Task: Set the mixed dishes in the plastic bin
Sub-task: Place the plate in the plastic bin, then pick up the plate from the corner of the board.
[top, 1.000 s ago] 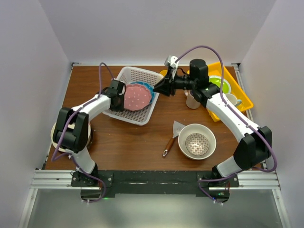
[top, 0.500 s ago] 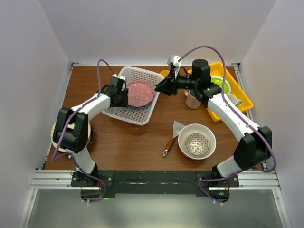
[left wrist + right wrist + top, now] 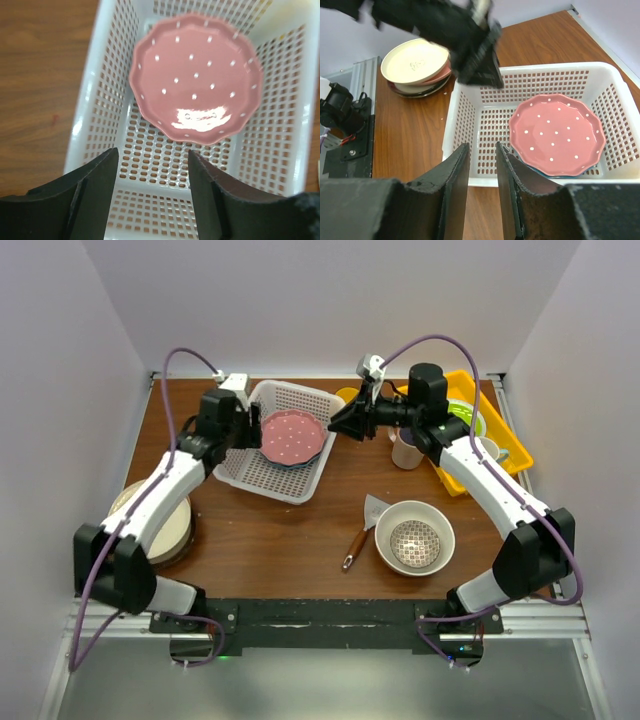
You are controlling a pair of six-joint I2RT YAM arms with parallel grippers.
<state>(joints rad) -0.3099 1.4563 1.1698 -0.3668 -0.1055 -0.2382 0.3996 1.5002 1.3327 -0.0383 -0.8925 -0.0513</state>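
1. Step in hand: the pink dotted plate (image 3: pixel 196 105) lies flat inside the plastic bin (image 3: pixel 82 115), toward its far end. It rests on a blue plate (image 3: pixel 560 176) whose edge barely shows beneath it. This placement looks complete.
2. Left gripper (image 3: pixel 152 160): it hangs over the bin's near end with its jaws spread, holding nothing and clear of the plate.
3. Right gripper (image 3: pixel 482 150): it hovers just beside the bin's right wall with its jaws only narrowly apart and nothing between them.
4. Next move, as judged: fetch another dish.
   - The stack of plates (image 3: pixel 415 60) sits at the left table edge, nearest the left arm.
   - The cream bowl (image 3: pixel 437 530), with a small patterned bowl (image 3: pixel 412 543) inside it, and a mug (image 3: pixel 405 450) suit the right arm.
5. Obstructions:
   - The left gripper is already above the bin wall.
   - A spatula (image 3: pixel 362 530) lies just beside the cream bowl.
   - The yellow tray (image 3: pixel 470 380) stays out of the task.
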